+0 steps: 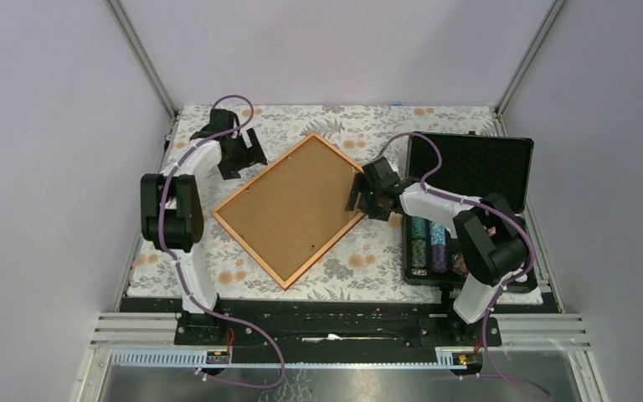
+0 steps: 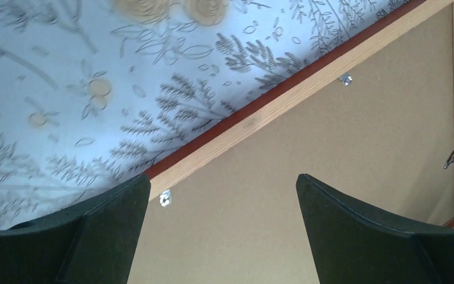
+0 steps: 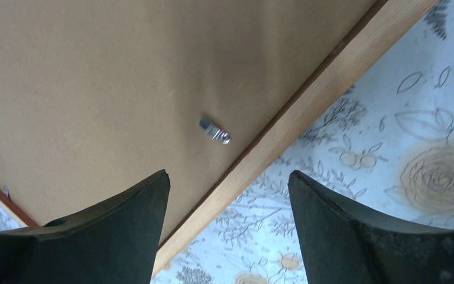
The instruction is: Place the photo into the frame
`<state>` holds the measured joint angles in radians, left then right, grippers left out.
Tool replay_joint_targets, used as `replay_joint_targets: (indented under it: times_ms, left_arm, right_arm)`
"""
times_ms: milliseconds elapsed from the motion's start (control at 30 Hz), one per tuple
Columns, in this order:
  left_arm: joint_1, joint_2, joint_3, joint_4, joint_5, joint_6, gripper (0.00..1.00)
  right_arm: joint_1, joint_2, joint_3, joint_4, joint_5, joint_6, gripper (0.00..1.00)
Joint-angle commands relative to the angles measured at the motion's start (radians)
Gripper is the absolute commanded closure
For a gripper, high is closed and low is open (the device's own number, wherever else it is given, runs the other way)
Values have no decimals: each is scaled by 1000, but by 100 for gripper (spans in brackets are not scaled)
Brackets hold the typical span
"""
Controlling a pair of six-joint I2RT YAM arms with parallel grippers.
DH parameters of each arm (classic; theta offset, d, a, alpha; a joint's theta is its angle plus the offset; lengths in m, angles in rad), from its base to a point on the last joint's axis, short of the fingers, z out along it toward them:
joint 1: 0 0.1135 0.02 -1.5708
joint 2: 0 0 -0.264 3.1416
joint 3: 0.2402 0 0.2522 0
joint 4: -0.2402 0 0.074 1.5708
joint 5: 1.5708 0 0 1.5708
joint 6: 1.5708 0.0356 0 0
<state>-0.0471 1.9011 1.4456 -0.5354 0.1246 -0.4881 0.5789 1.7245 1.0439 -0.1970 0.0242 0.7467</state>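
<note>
The orange-brown wooden frame (image 1: 249,251) lies back side up and turned like a diamond on the floral cloth. A plain brown backing board (image 1: 289,208) fills it. The photo is not in view. My left gripper (image 1: 247,159) is open and empty above the frame's upper-left rail (image 2: 272,109). In its wrist view the gripper (image 2: 223,177) spans the board (image 2: 331,154) near a metal clip (image 2: 165,199). My right gripper (image 1: 354,194) is open and empty at the frame's right corner. In its wrist view it (image 3: 229,174) straddles the rail (image 3: 307,106), with a clip (image 3: 214,131) on the board (image 3: 124,77).
An open black case (image 1: 469,167) stands at the right, with rows of chips (image 1: 431,243) in its lower half, close behind my right arm. The floral cloth (image 1: 368,260) covers the table. Grey walls close in the left, right and back.
</note>
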Motion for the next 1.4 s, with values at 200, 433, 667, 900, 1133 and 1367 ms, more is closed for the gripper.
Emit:
replay_joint_targets:
  times_ms: [200,433,667,900,1133,1367]
  left_arm:
    - [-14,135,7,45,234,49,1]
    - [-14,-81,-284,117,395,-56,2]
    - [-4,-284,-485,141,400,-26,4]
    - [37,-342,-305,134,133,-114,1]
    - [112,-98,-102,229,91,-207,1]
    - [116,118,1,236,89,-106,1]
  right_arm:
    - [-36,109,90,38,-55,-58,21]
    - [-38,183,192,14,-59,-88,24]
    - [-51,263,365,-79,-32,-151,25]
    - [-65,285,384,-99,18,-190,28]
    - [-109,307,358,-68,-54,-219,33]
    - [-117,330,344,-41,-124,-225,33]
